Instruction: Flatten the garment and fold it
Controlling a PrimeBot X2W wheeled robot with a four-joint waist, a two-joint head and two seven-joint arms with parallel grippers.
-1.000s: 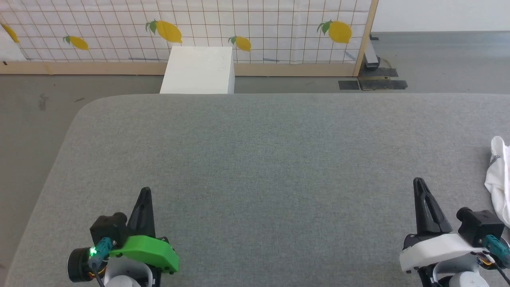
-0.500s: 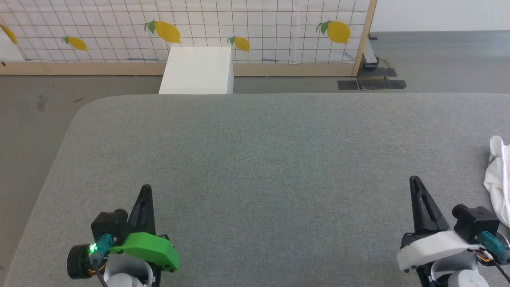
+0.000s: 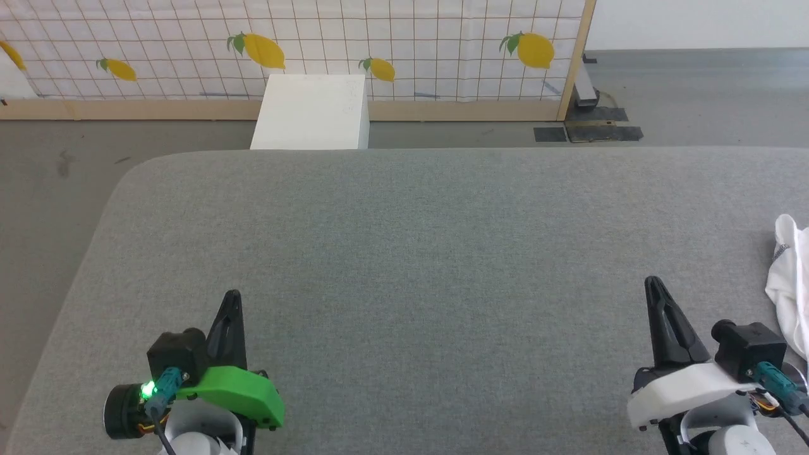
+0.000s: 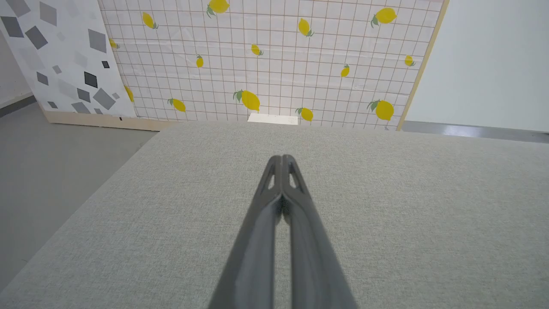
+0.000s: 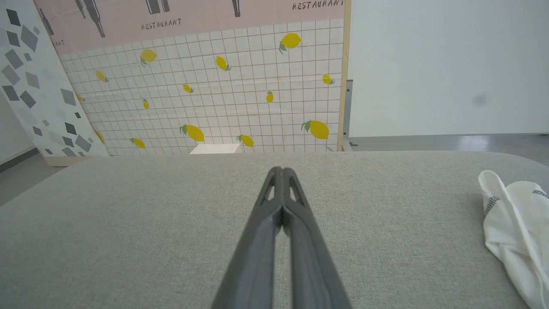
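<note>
The garment (image 3: pixel 789 284) is a crumpled white cloth with dark grey zigzag stitching, lying at the far right edge of the grey table; most of it is cut off by the frame. In the right wrist view the garment (image 5: pixel 512 223) lies bunched to the right of my fingers. My right gripper (image 3: pixel 650 282) (image 5: pixel 281 171) is shut and empty, a short way left of the cloth. At the lower left my left gripper (image 3: pixel 232 295) (image 4: pixel 281 158) hovers over bare table, shut with nothing in it.
The grey padded table (image 3: pixel 404 253) spans the view, its rounded corner at the far left. Beyond its far edge a rigid white box (image 3: pixel 311 112) stands on the floor before a lemon-print screen (image 3: pixel 379 44). A grey floor (image 3: pixel 50 170) runs along the left.
The head view has drifted slightly, so everything sits a little further left. Both grippers stay shut in the same resting places.
</note>
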